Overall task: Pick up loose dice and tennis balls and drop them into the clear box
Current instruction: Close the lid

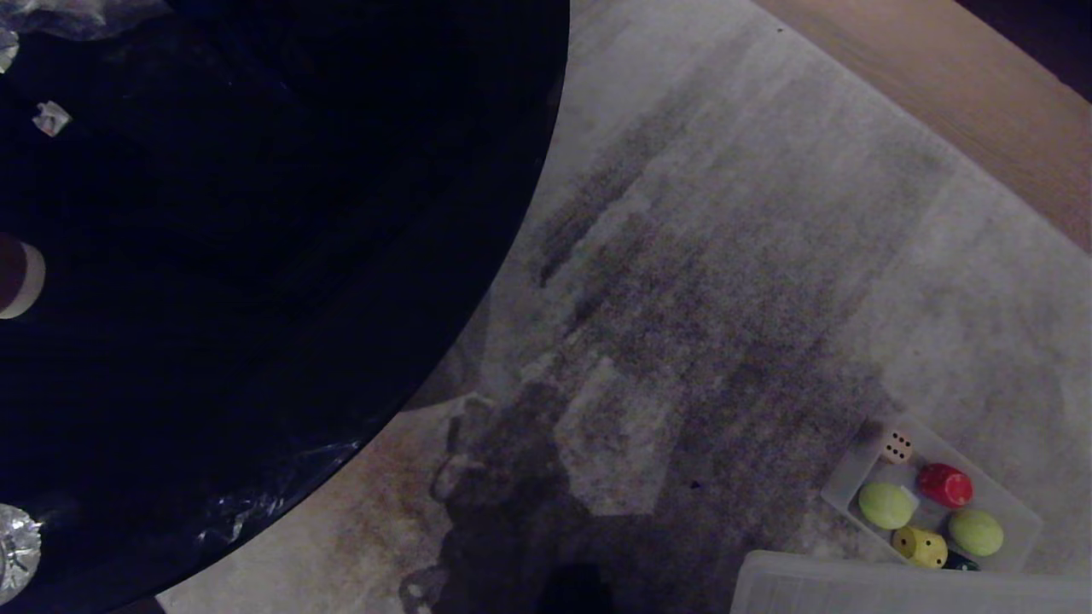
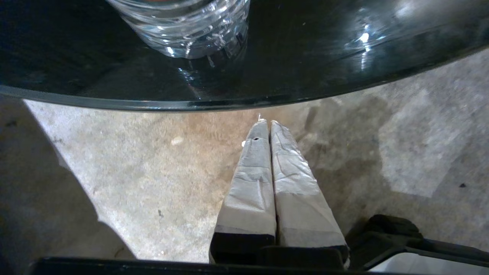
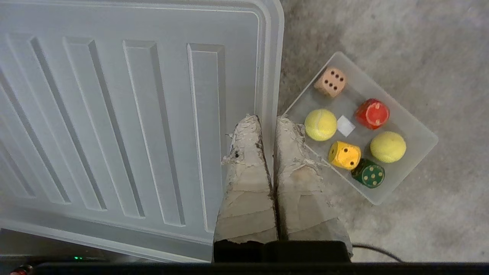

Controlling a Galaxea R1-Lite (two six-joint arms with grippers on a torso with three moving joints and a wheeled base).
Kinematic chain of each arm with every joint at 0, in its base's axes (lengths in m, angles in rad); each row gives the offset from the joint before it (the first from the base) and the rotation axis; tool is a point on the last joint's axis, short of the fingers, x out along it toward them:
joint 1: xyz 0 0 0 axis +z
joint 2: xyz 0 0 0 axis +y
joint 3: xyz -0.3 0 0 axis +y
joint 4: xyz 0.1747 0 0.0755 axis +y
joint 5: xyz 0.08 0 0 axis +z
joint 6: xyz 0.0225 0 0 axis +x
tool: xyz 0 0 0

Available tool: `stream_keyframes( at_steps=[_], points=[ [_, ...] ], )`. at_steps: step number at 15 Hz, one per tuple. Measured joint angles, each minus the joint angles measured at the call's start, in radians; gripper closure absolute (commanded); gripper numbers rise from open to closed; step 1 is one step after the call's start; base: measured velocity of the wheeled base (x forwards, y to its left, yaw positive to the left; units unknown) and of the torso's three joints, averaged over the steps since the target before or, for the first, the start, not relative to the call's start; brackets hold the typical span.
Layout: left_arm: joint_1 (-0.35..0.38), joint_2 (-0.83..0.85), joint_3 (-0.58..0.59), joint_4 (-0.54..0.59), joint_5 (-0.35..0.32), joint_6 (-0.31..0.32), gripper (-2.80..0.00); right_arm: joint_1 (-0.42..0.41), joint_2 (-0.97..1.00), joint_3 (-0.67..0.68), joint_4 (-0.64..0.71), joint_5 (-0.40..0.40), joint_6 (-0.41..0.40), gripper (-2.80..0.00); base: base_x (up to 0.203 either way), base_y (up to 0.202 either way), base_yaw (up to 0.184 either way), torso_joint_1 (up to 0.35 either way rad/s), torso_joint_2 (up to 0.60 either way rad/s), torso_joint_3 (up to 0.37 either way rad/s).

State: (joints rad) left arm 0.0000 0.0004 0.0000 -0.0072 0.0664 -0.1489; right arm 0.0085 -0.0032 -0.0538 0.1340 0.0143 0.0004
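Box (image 3: 420, 131) on the floor (image 1: 768, 256) beside the lid (image 3: 114, 114): holds four dice (image 3: 344, 154), two balls (image 3: 320, 124). Left end effector (image 2: 266, 124) and right end effector (image 3: 267, 122): both pressed together, empty.

Head view: high, facing down on carpet (image 1: 725, 256); shares clear box (image 1: 840, 490) at 4 o'clock with nearer right wrist view.

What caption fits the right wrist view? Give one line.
Shut right gripper above translucent plastic clear box holding four dice and two tennis balls, beside ribbed clear lid.
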Motion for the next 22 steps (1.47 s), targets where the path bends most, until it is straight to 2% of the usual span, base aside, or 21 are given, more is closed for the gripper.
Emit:
stream_keyframes(
  at_steps=[22],
  points=[
    [0.0, 0.0, 0.0, 0.0, 0.0, 0.0, 0.0, 0.0, 0.001, 0.0, 0.0, -0.001, 0.0, 0.0, 0.0, 0.0, 0.0, 0.003, 0.0, 0.202]
  ],
)
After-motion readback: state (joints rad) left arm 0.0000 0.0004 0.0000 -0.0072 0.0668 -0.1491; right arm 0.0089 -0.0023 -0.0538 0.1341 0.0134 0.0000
